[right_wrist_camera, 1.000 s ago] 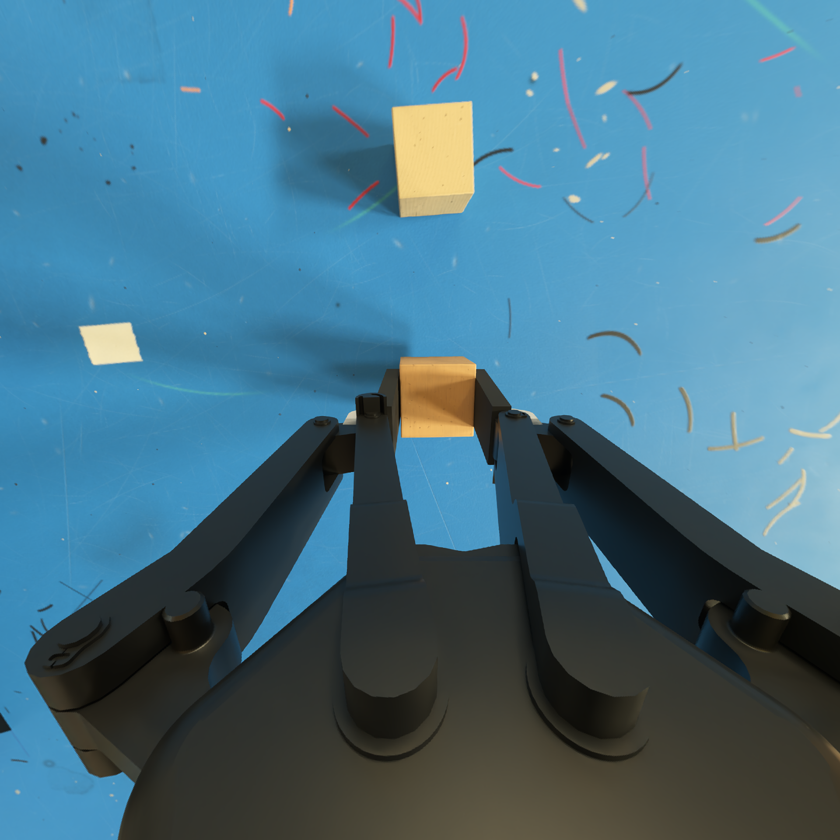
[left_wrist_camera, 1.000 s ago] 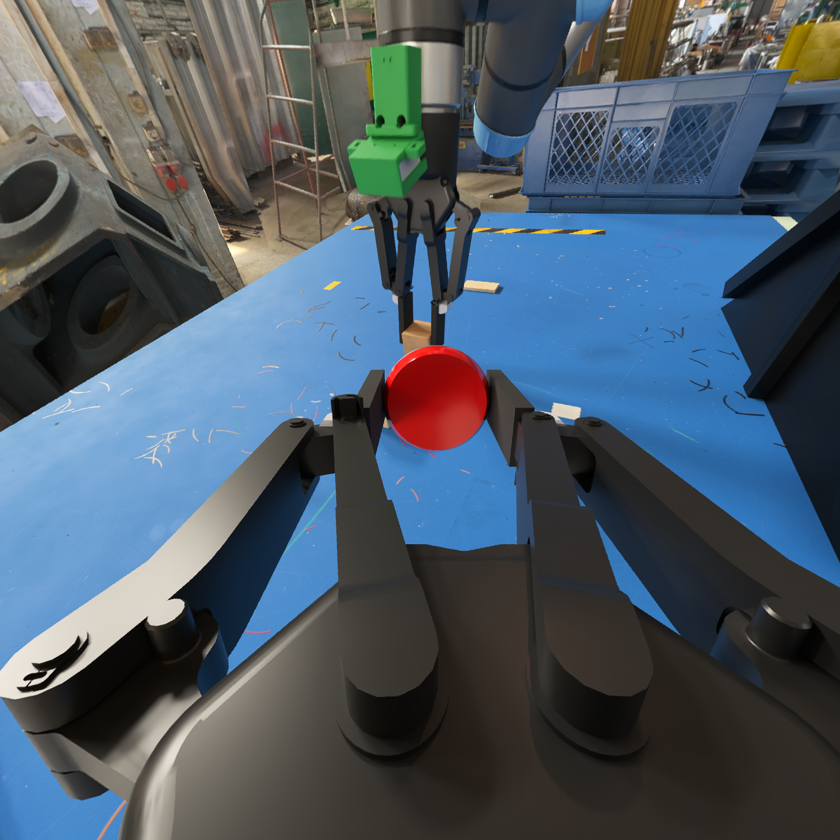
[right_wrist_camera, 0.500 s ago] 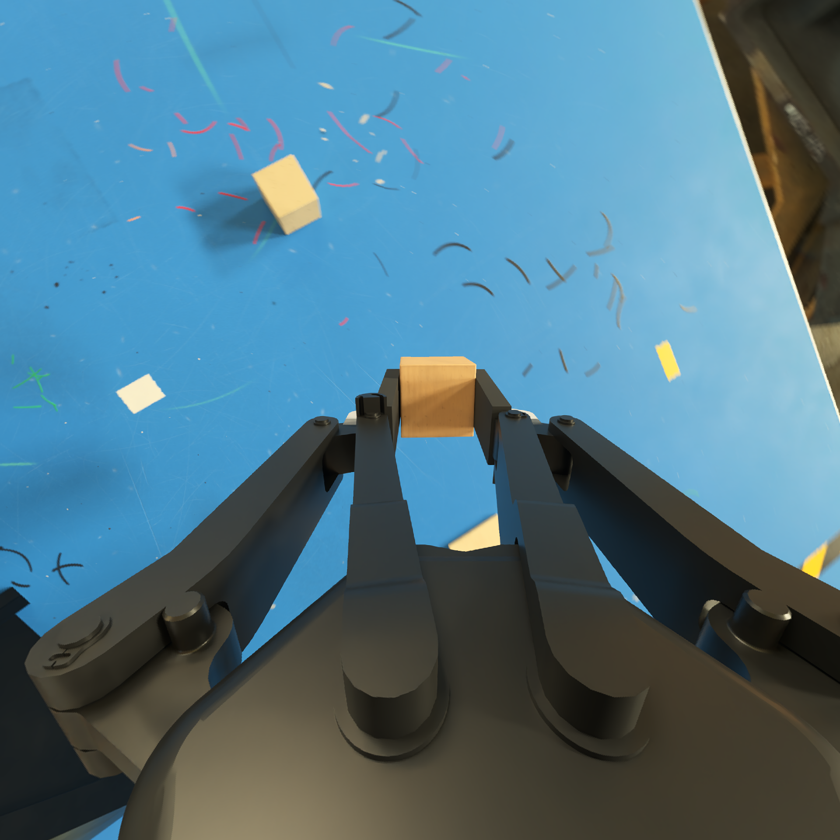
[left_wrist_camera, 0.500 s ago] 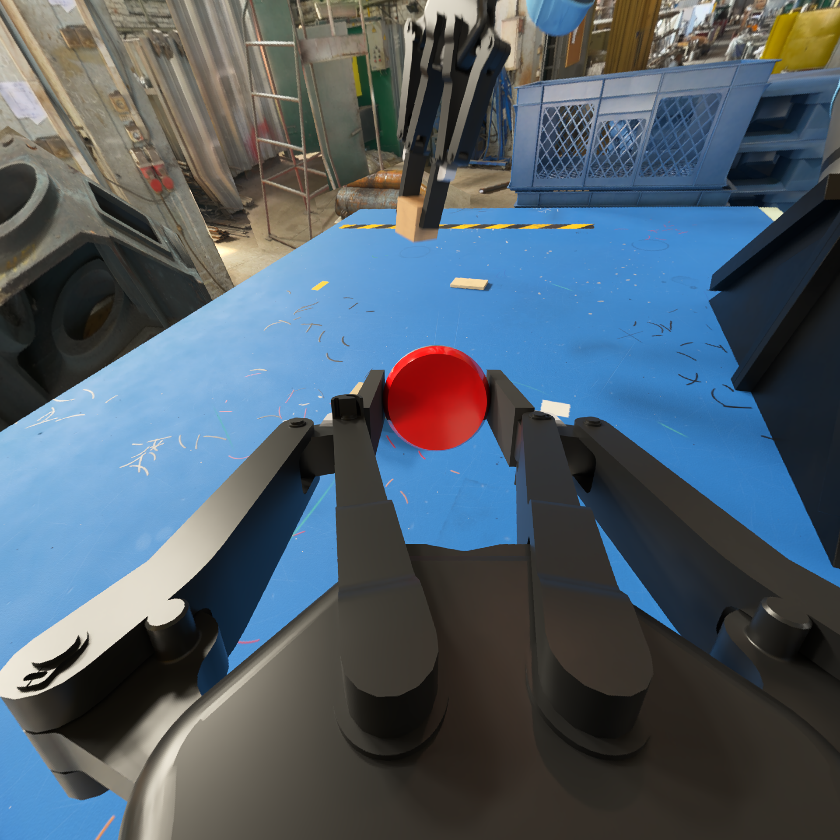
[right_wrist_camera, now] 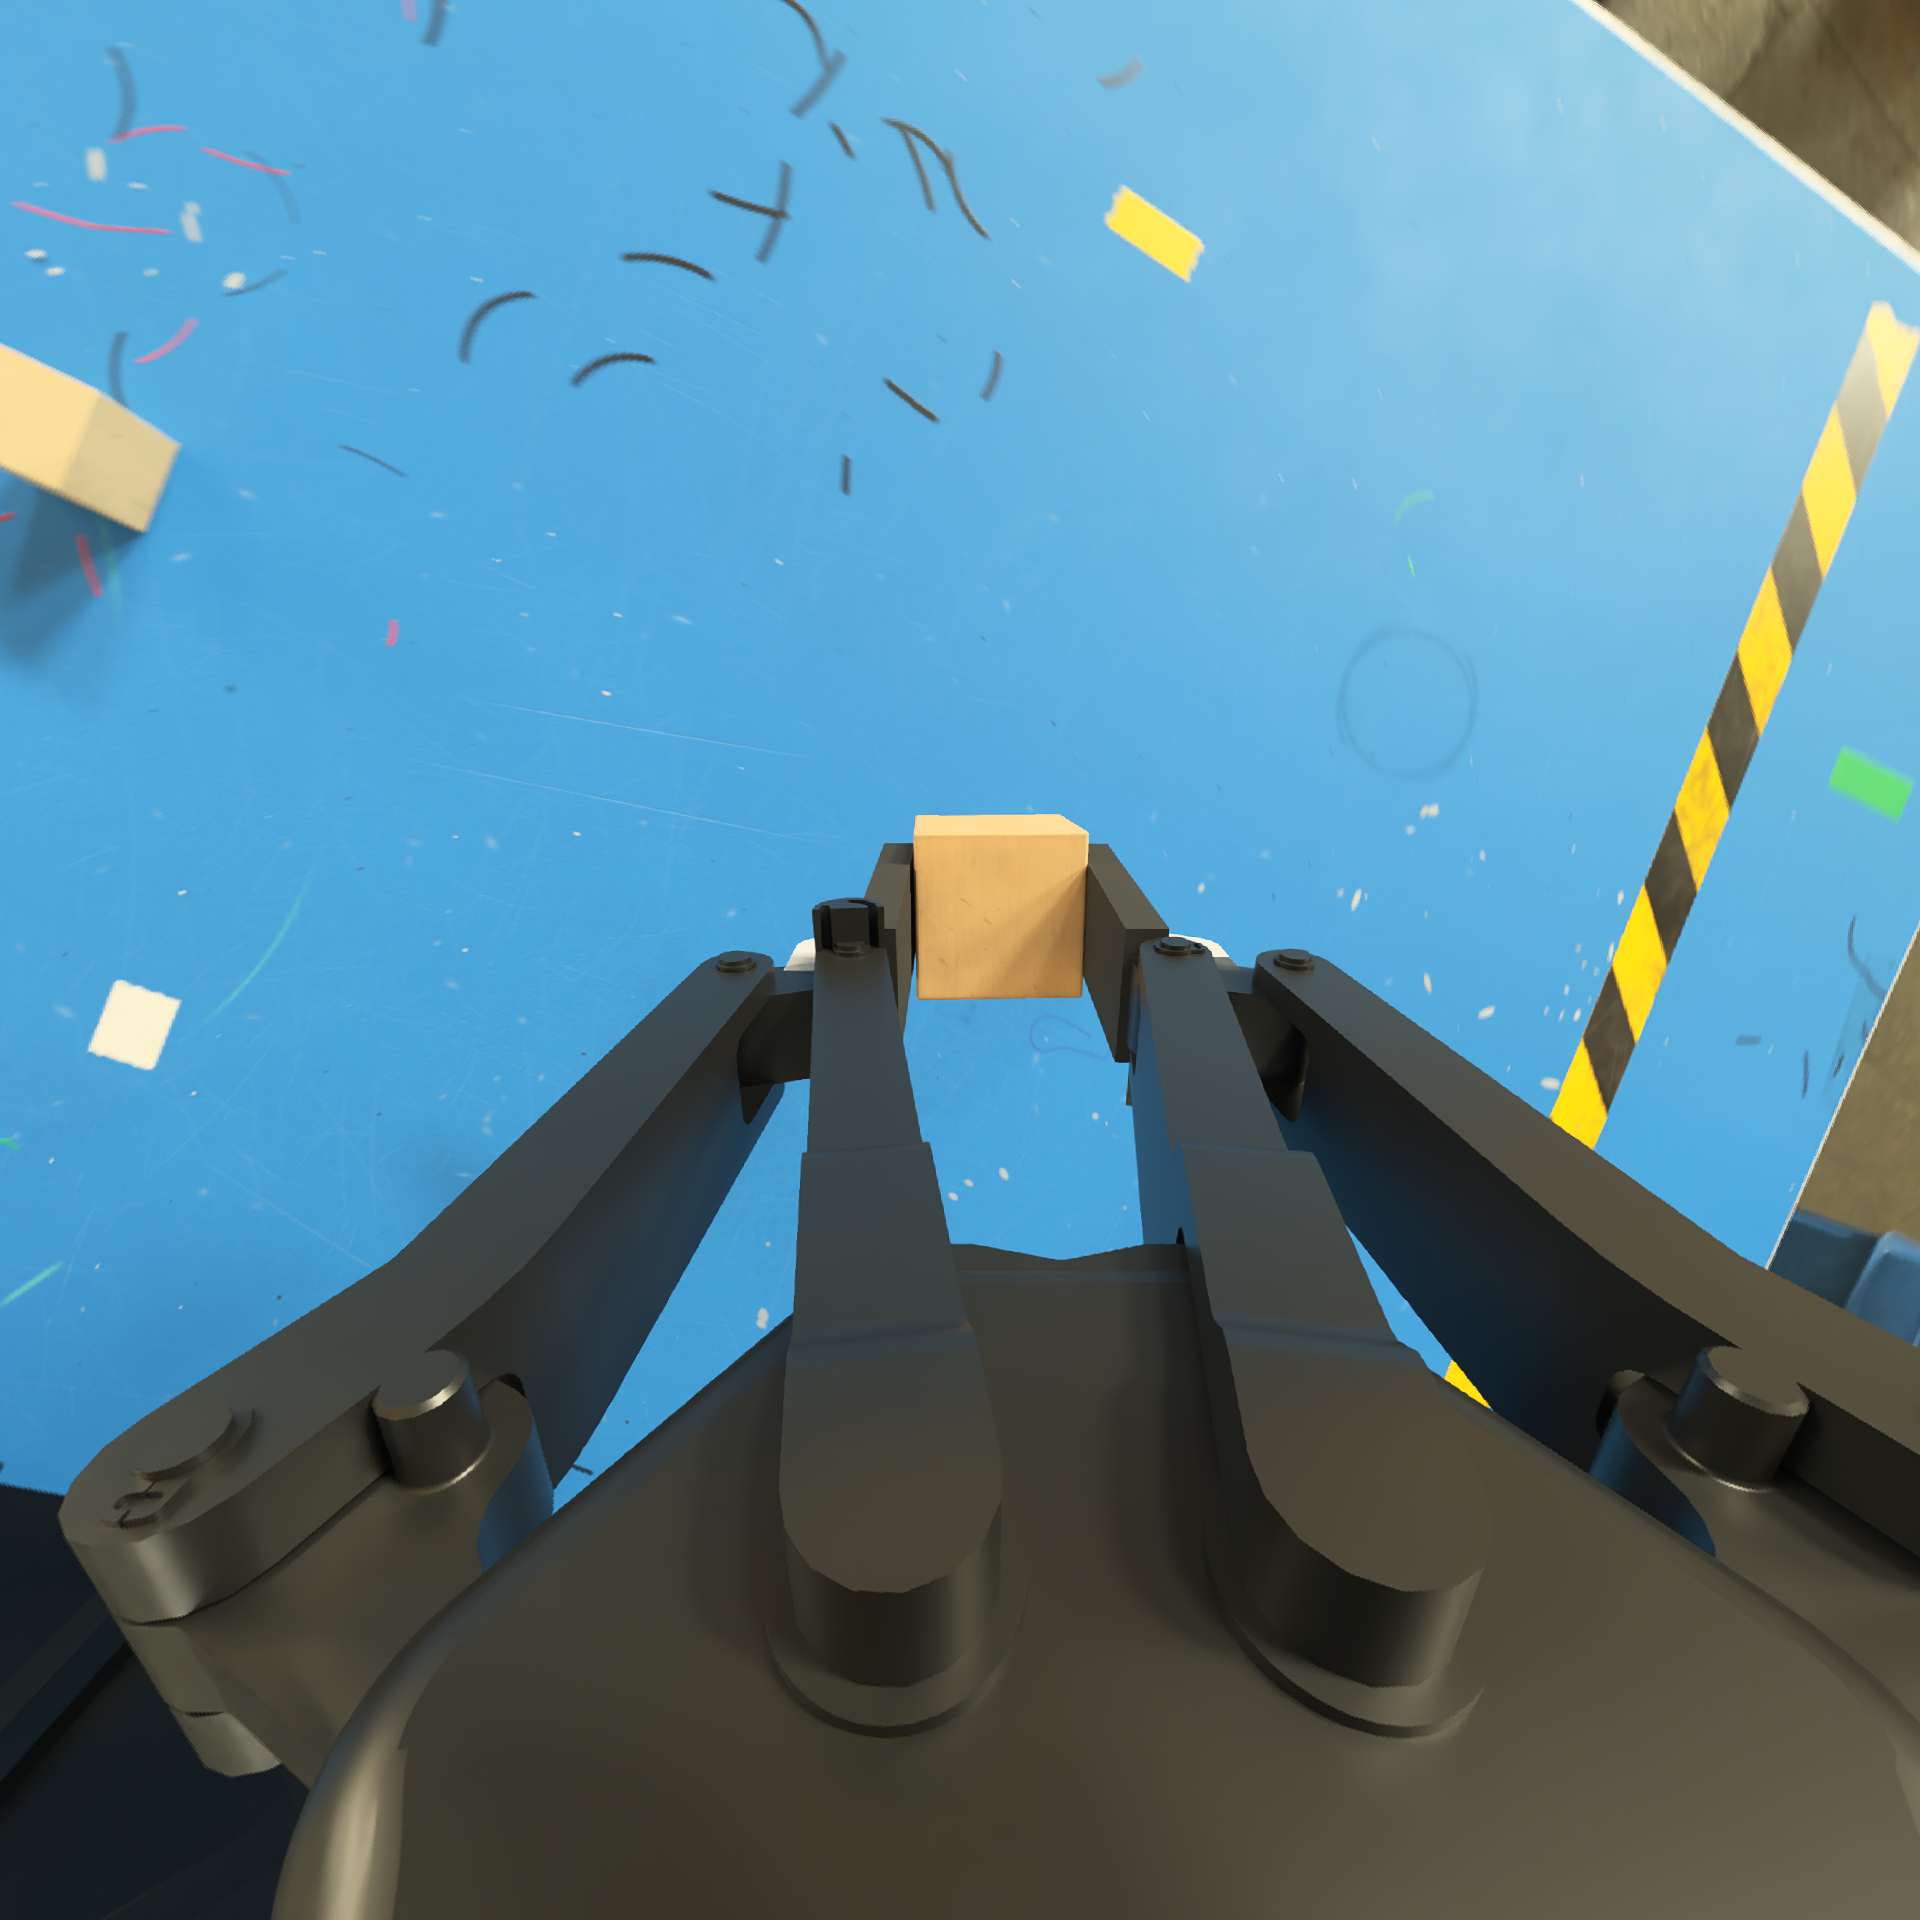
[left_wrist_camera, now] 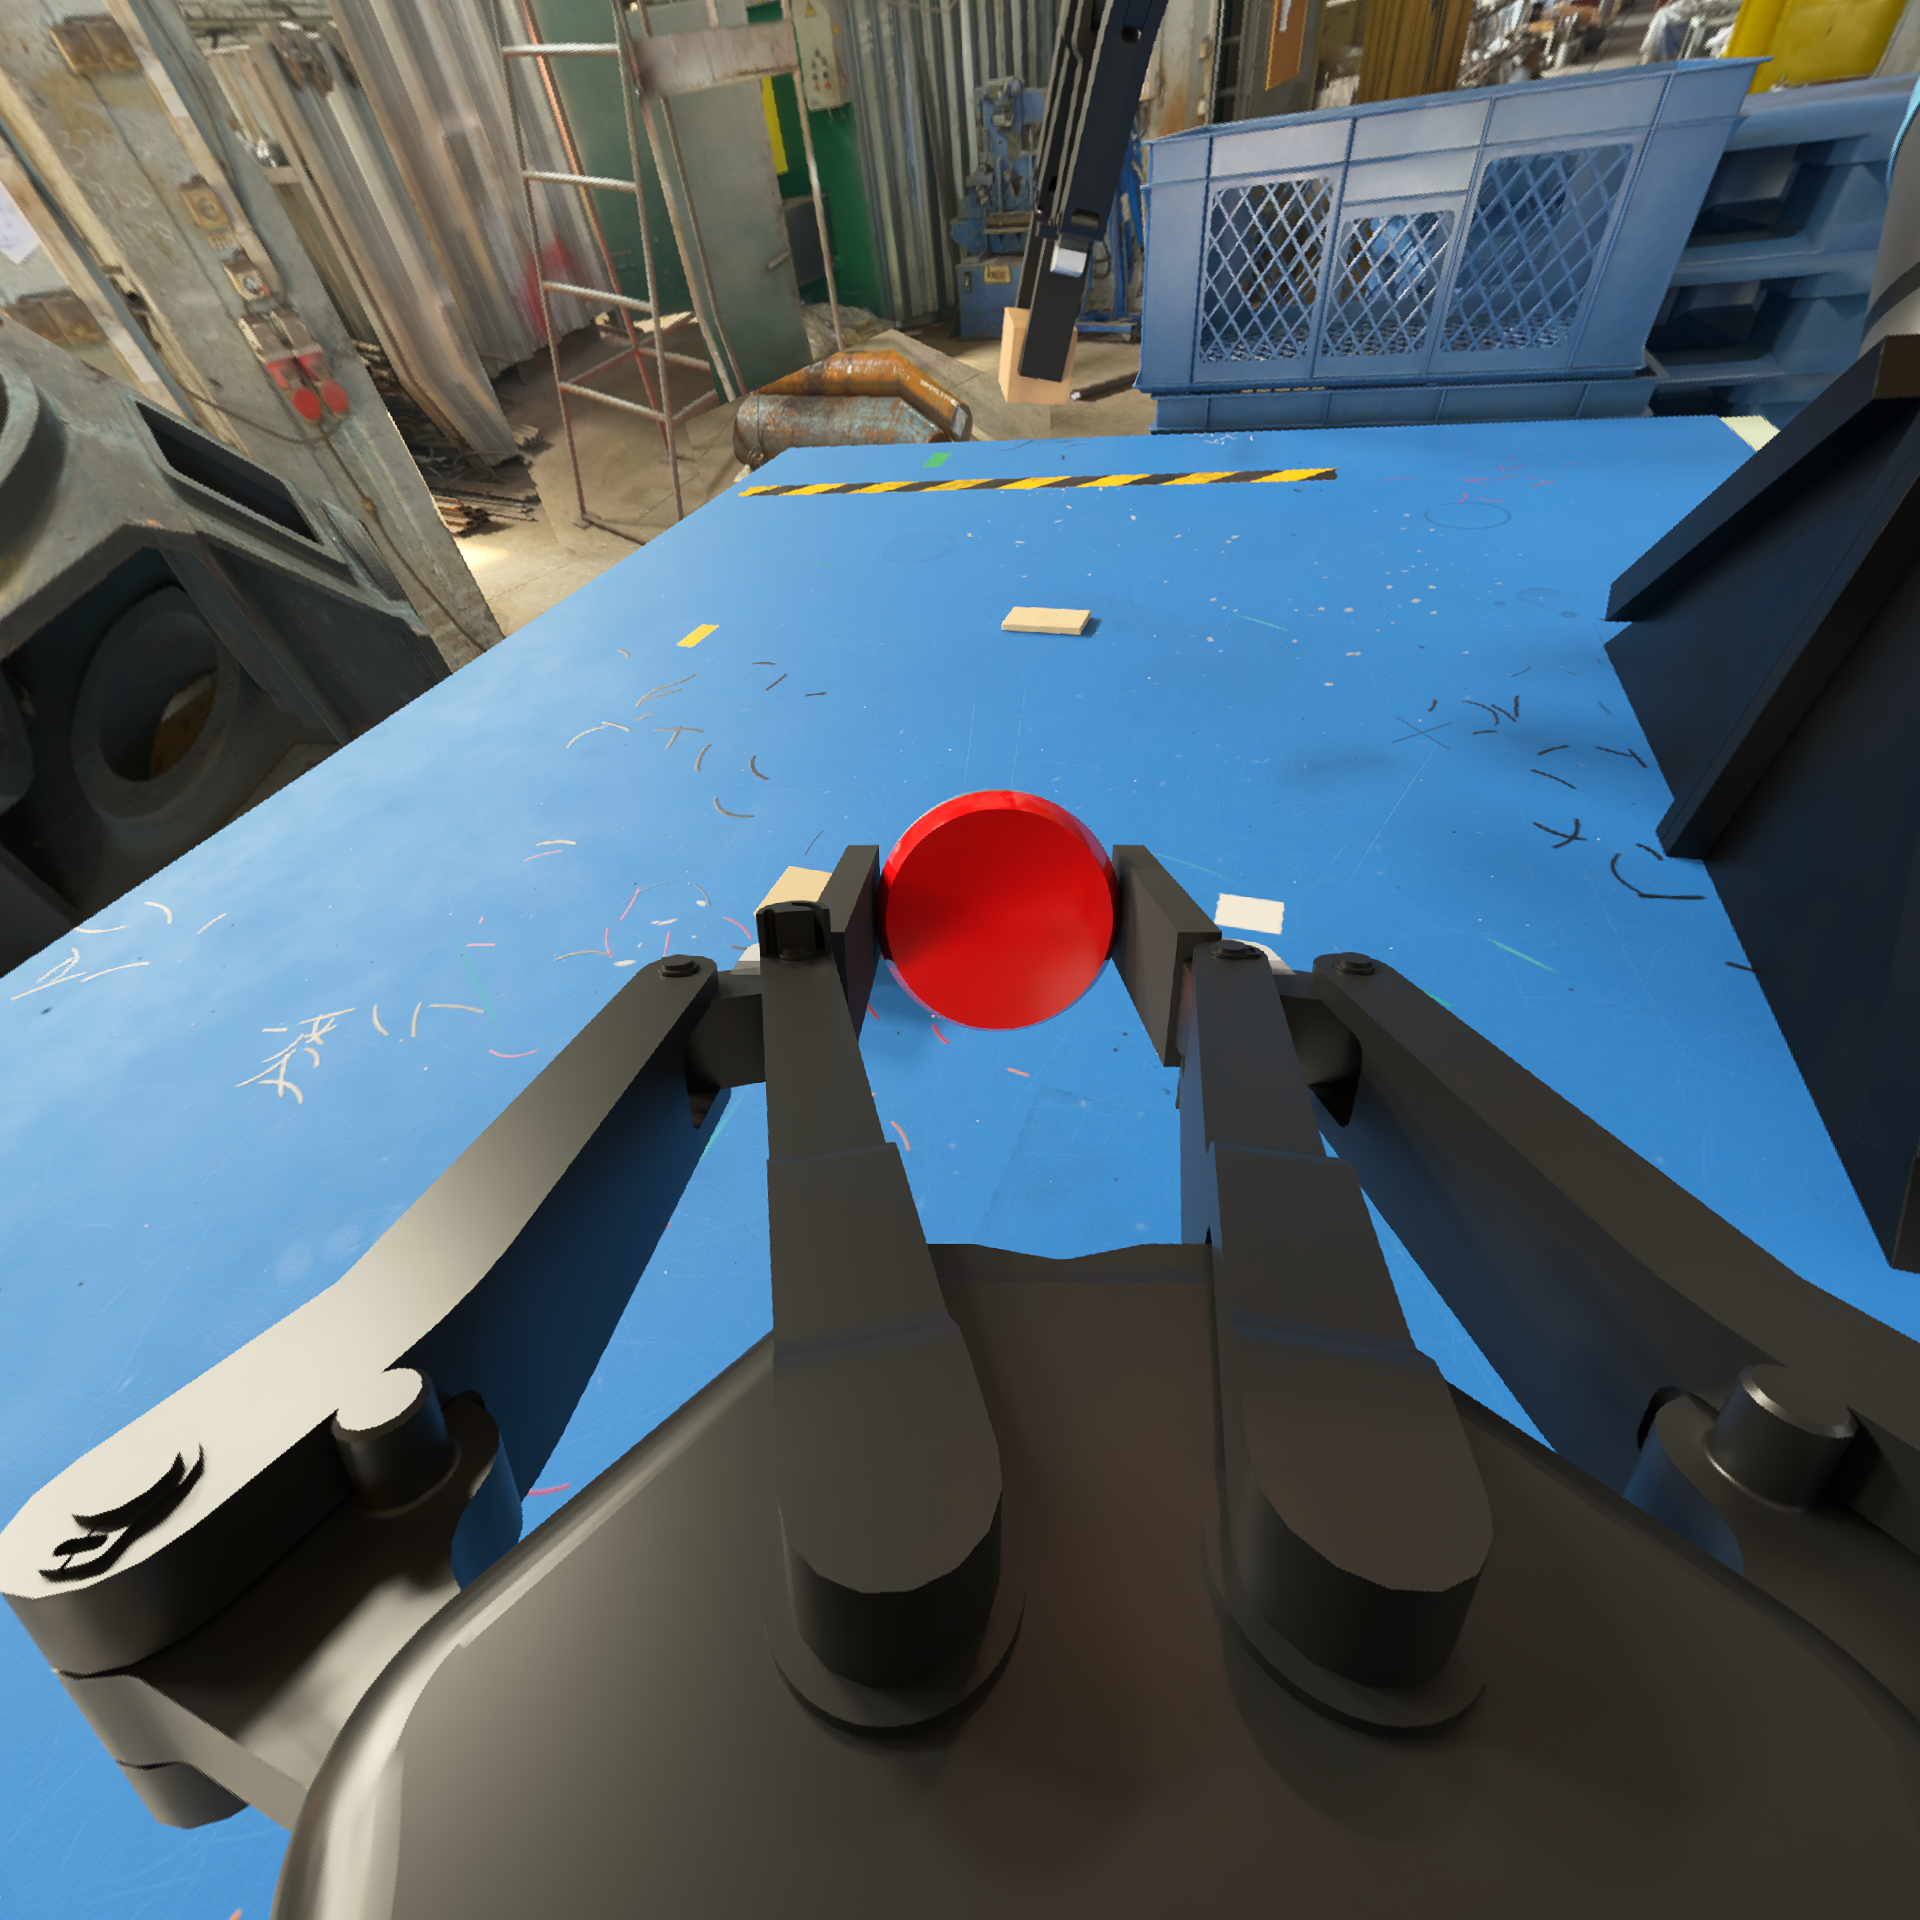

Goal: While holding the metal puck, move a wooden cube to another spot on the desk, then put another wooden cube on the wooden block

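- One red metal puck is sitting clamped in the left gripper.
- Two wooden cubes are showing: the right gripper is pinching one cube; the second cube is lying on the blue desk.
- One flat wooden block is lying apart.

Both views are reading bright and evenly lit. Light is catching the upper faces of the left hand links, leaving their undersides dark. The red puck is showing a soft sheen near its top rim. The cube in the right hand is glowing warm. Soft shadow is pooling beside the loose cube left of that hand. Wide-angle stretch is bending edges; table marks far ahead are smearing slightly.
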Controlling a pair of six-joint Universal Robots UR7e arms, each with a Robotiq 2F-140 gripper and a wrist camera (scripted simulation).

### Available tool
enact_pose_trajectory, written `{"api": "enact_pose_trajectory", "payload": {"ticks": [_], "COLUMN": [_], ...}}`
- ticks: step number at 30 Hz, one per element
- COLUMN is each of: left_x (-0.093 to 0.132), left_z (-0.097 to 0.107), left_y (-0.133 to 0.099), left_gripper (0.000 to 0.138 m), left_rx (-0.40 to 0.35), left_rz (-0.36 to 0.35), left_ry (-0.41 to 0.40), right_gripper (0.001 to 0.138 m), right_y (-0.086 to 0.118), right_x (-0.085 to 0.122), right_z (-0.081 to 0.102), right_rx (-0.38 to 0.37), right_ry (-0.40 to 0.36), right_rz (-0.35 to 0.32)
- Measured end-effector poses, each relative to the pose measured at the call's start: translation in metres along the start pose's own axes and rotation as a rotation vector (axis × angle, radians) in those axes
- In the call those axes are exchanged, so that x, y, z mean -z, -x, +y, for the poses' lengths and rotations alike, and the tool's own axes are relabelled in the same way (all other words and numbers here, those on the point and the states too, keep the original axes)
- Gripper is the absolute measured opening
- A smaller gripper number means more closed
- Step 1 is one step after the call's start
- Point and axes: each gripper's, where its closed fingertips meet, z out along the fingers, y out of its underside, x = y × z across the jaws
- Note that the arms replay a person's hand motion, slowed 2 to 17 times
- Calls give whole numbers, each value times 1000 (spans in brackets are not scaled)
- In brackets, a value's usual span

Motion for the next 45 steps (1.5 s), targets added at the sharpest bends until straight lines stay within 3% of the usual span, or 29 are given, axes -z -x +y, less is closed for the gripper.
{"api": "enact_pose_trajectory", "payload": {"ticks": [8, 13, 28, 45], "left_x": [-4, -8, -19, -22], "left_z": [1, 2, 11, 16], "left_y": [-4, -5, -3, 3], "left_gripper": [59, 59, 59, 59], "left_rx": [-1, -2, -2, 17], "left_rz": [8, 15, 23, 26], "left_ry": [7, 19, 56, 60], "right_gripper": [41, 41, 41, 41], "right_y": [-43, -57, -72, -73], "right_x": [-40, -65, -119, -152], "right_z": [49, 67, 85, 85], "right_rx": [-220, -302, -366, -421], "right_ry": [44, 58, 114, 156], "right_rz": [-23, -49, -50, -45]}}
